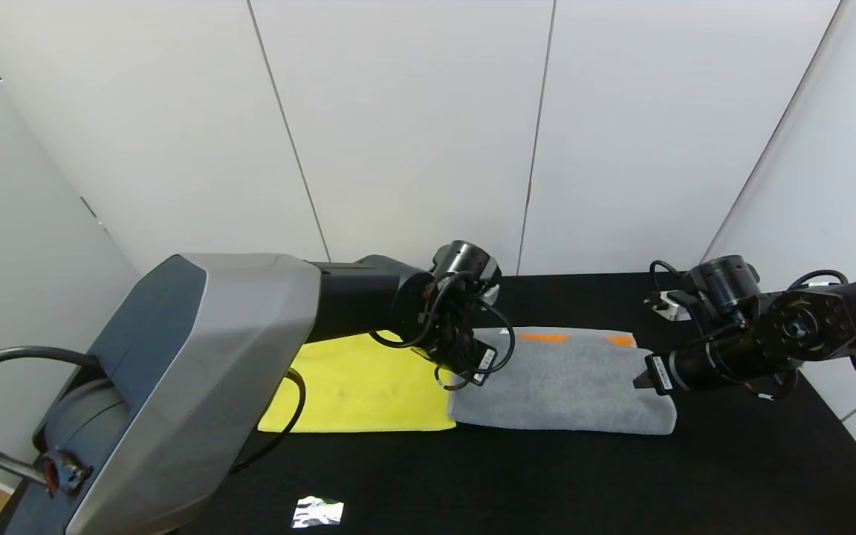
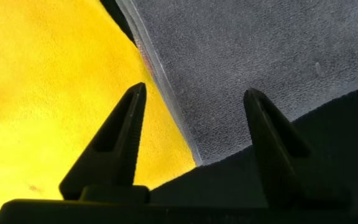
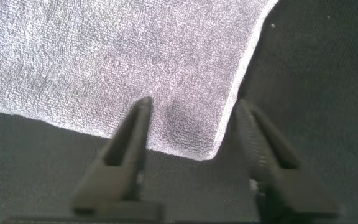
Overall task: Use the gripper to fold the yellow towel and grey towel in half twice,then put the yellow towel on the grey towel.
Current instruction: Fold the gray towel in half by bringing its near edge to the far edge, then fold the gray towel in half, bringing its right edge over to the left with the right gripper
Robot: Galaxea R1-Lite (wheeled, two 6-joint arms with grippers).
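The grey towel [image 1: 562, 386] lies flat on the black table [image 1: 733, 475] as a long band, orange patches [image 1: 543, 337] along its far edge. To its left the yellow towel [image 1: 354, 386] lies spread out, and the grey towel's left edge rests on the yellow one's right edge. My left gripper [image 1: 465, 375] hovers open over the grey towel's near left corner; its wrist view shows the left gripper [image 2: 195, 90] straddling the seam between yellow towel [image 2: 42, 81] and grey towel [image 2: 247, 56]. My right gripper [image 1: 640, 380] is open over the near right corner, where the right gripper [image 3: 194, 102] holds nothing above the grey towel [image 3: 104, 56].
A crumpled foil scrap [image 1: 317, 512] lies near the table's front edge. The small white object [image 1: 667, 305] at the back right is part of my right arm. White wall panels close off the back and both sides.
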